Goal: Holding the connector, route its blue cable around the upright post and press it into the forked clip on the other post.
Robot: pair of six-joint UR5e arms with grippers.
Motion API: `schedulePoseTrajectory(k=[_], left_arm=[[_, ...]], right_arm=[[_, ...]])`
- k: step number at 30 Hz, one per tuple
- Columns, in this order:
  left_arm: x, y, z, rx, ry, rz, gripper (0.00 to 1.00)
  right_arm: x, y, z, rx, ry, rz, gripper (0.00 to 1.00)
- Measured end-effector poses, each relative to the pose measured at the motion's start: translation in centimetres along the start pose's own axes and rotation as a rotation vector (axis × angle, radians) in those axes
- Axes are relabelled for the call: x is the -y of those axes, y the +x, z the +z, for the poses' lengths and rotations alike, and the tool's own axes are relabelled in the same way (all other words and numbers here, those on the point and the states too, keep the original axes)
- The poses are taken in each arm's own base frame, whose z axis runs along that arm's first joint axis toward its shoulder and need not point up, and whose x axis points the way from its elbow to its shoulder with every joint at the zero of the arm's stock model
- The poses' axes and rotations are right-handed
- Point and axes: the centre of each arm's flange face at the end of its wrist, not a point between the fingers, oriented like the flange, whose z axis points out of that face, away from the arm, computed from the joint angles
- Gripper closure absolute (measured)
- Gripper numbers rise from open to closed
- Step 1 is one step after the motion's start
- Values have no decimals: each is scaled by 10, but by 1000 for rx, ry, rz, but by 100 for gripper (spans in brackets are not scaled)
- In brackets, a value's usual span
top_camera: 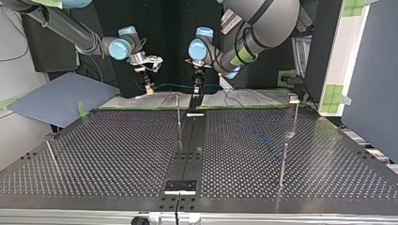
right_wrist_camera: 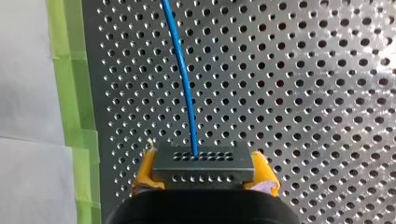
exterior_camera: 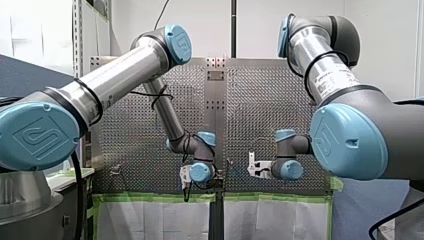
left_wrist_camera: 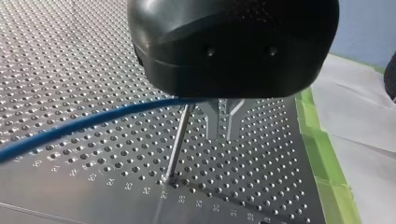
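My right gripper [right_wrist_camera: 203, 173] is shut on a dark connector [right_wrist_camera: 203, 163], with a yellow pad [right_wrist_camera: 144, 175] on each side. The blue cable [right_wrist_camera: 184, 79] leaves the connector and runs ahead over the perforated table. In the top view the cable [top_camera: 171, 86] spans from my right gripper [top_camera: 149, 88] to my left gripper [top_camera: 195, 101]. My left gripper [left_wrist_camera: 219, 135] has its metal fingers [left_wrist_camera: 211, 119] nearly together on the cable [left_wrist_camera: 93, 122], just above a thin upright post [left_wrist_camera: 176, 142]. The post with the forked clip [top_camera: 293, 98] stands at the top view's right.
Two more thin posts [top_camera: 283, 164] [top_camera: 51, 154] stand nearer the top view's front edge. A black strip [top_camera: 187, 150] runs down the table's middle. Green tape [left_wrist_camera: 322, 154] and white sheeting border the far edge. A blue-grey panel [top_camera: 61, 96] lies at the top view's left.
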Motion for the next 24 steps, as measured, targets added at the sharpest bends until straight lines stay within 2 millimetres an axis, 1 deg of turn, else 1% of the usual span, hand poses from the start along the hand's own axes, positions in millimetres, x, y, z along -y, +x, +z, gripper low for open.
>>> schedulePoseTrajectory(k=[5, 6, 8, 9, 10, 11, 24], left_arm=[[2, -2, 2, 7, 3, -13, 88], [2, -3, 3, 9, 3, -18, 91], [3, -5, 5, 13, 4, -25, 91], [4, -5, 6, 15, 5, -29, 96], [4, -6, 7, 16, 5, -31, 96], [5, -6, 7, 17, 5, -32, 100], [4, -8, 8, 20, 1, -32, 100]], right_arm=[[-4, 2, 2, -5, -4, 3, 100], [-5, 2, 2, -5, -5, 4, 100], [-9, 4, 5, -8, -10, 6, 100], [-11, 5, 6, -10, -11, 7, 100], [-12, 5, 6, -12, -12, 7, 100], [-14, 6, 7, -12, -14, 8, 100], [-19, 6, 8, -1, -20, 8, 100]])
